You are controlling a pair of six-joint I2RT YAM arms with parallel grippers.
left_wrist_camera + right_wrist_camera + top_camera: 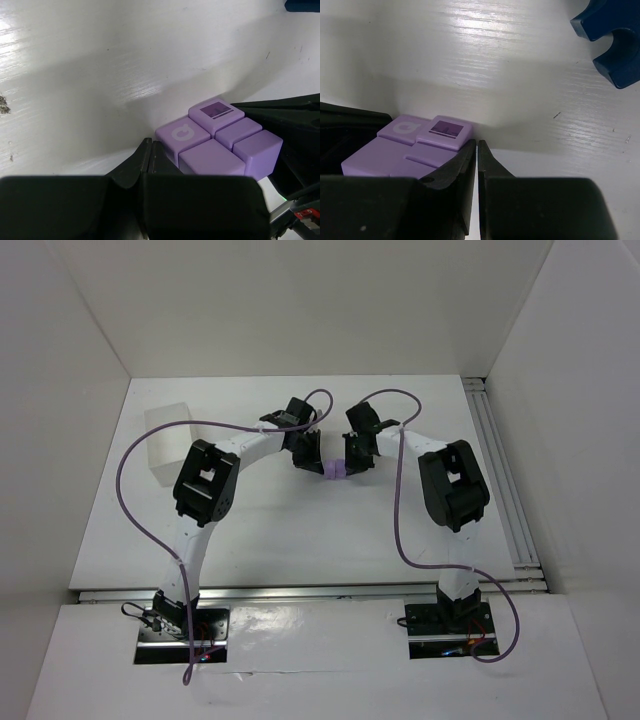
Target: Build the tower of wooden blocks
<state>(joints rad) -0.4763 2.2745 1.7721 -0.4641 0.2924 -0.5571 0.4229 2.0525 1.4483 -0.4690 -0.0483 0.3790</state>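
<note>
Wood block tower lies flat on tabletop, printed faces up, long axis roughly hand-to-hand; left hand and right hand fully closed, empty, tips at its sides.

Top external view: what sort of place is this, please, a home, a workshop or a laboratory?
Probably a laboratory robot cell: plain white walls enclose a white table, two black-and-white robot arms are bolted at its near edge, and a cluster of small light purple blocks sits on it.
</note>
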